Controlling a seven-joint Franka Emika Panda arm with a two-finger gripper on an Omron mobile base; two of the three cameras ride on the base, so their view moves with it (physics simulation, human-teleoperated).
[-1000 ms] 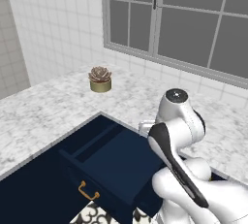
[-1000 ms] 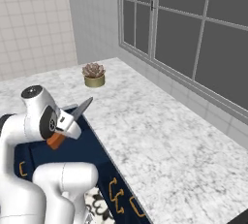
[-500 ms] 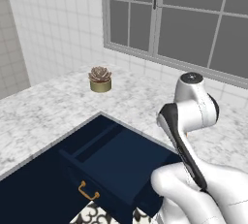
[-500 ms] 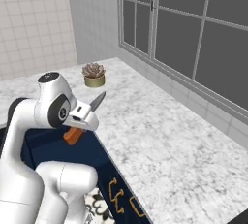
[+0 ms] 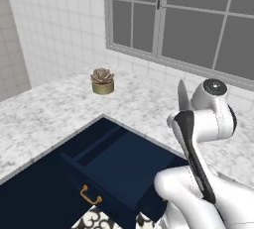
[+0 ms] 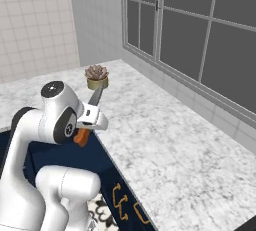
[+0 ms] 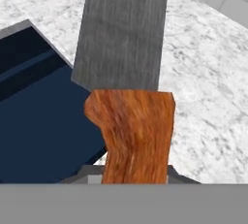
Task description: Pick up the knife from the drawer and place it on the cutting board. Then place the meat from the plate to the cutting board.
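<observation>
I see the gripper raised above the counter edge, clamped on the knife. In the hand view the orange handle runs up from between the fingertips and the wide grey blade points away from the camera, toward the marble. From the right base view the blade angles up toward the small potted succulent, with the handle's orange end poking out below the wrist. From the left base view I can make out the grey blade tip sticking up just beside the arm's upper joint.

The drawer stands pulled open under the counter, dark navy inside, with its curved brass handle on the front face. A side wall ridge runs front to back along its left side. In the hand view the knife hangs over the drawer's right rim, where navy meets the marble countertop.

The succulent sits in a brass-coloured pot on the countertop, well apart from the drawer, in front of the window.
</observation>
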